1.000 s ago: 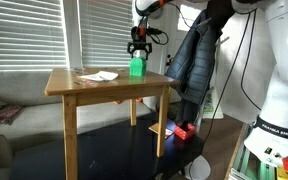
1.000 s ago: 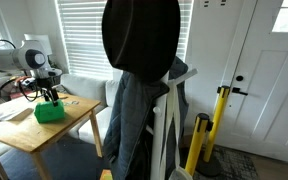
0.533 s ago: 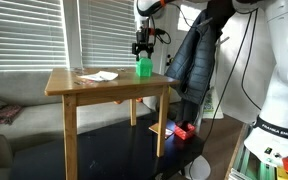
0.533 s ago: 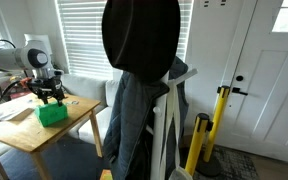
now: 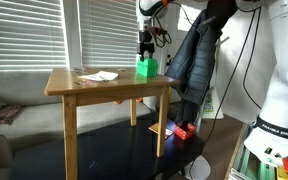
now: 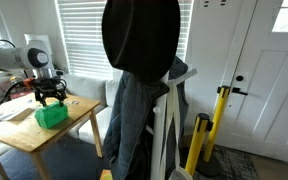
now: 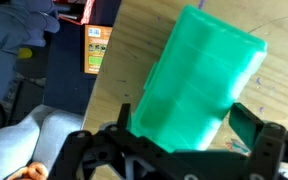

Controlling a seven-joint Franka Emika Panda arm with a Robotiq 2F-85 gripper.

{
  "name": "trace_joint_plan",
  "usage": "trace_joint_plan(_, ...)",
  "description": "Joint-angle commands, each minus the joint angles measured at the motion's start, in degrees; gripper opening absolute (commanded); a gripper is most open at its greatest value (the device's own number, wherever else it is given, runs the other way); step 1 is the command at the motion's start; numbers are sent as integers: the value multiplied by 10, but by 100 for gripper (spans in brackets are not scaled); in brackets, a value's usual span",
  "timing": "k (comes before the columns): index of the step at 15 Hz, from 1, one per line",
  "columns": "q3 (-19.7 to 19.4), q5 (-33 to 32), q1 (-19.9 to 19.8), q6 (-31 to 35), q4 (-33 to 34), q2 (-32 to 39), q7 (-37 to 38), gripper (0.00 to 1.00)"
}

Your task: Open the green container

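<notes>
Green container (image 7: 199,85) is sitting near one edge of the table (image 7: 149,35) | gripper (image 7: 187,125) is hovering directly above it, jaws spread wide, gripping nothing | container's long axis is running oblique to the fingertip line

Both exterior views share the table (image 5: 84,84) (image 6: 19,130) from afar; wrist view looks down closely.

White papers (image 5: 100,76) on wooden table (image 5: 79,87); jacket (image 5: 196,55) hanging nearby.
</notes>
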Motion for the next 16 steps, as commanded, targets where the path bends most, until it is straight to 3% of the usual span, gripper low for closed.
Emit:
trace_joint_plan(1,-7,34,2,-51,-14,-34,90,100)
trace_joint_plan(4,-8,67,5,-96,-10,-49,172,100)
trace_joint_plan(8,-8,131,4,-79,-21,-61,273,100)
trace_joint_plan(9,-8,98,6,-93,-1,-47,230,100)
trace_joint_plan(16,-8,115,6,-91,-3,-49,263,100)
